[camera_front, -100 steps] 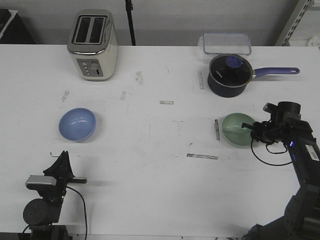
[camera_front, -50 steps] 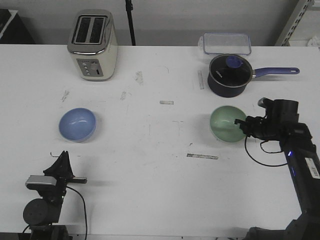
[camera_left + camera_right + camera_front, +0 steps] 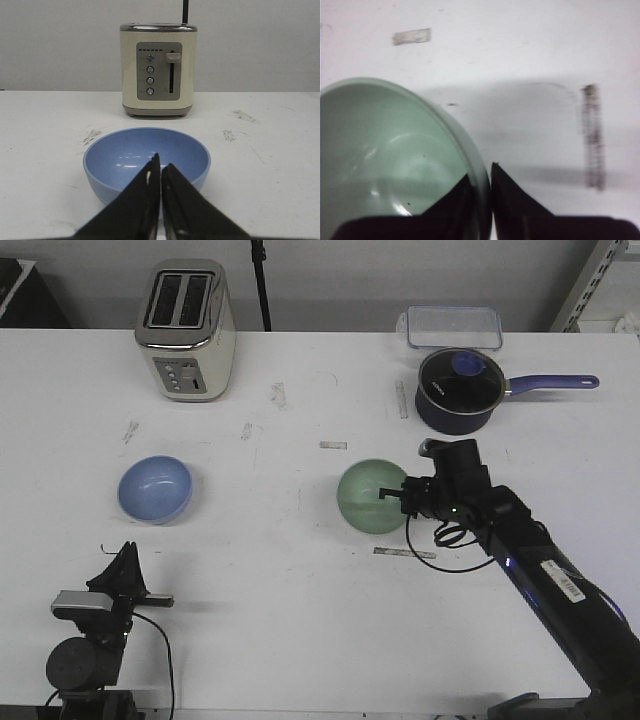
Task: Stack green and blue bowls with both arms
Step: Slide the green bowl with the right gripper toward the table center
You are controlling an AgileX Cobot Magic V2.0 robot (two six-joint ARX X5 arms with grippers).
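Leftward across the counter went the green bowl (image 3: pixel 371 497), carried by the right gripper (image 3: pixel 396 494) from its earlier spot near the right edge to about the middle of the table (image 3: pixel 300 570), a little right of centre. It hung tilted, its hollow turned partly toward the camera, and whether it touched the surface could not be told. The right wrist view showed the jaws pinching the bowl's (image 3: pixel 395 160) rim, one finger inside and one outside the wall. The right arm (image 3: pixel 530 570) reached in diagonally from the near right corner.

The blue bowl (image 3: pixel 155 489) sat upright and unmoved toward the left edge, well apart from the green one. The left gripper (image 3: pixel 161 200) stayed near the front left corner, its jaws pressed together on nothing, just short of the blue bowl (image 3: pixel 146 162). A toaster (image 3: pixel 187 329) stood at the far left, a lidded saucepan (image 3: pixel 460 389) at the far right.
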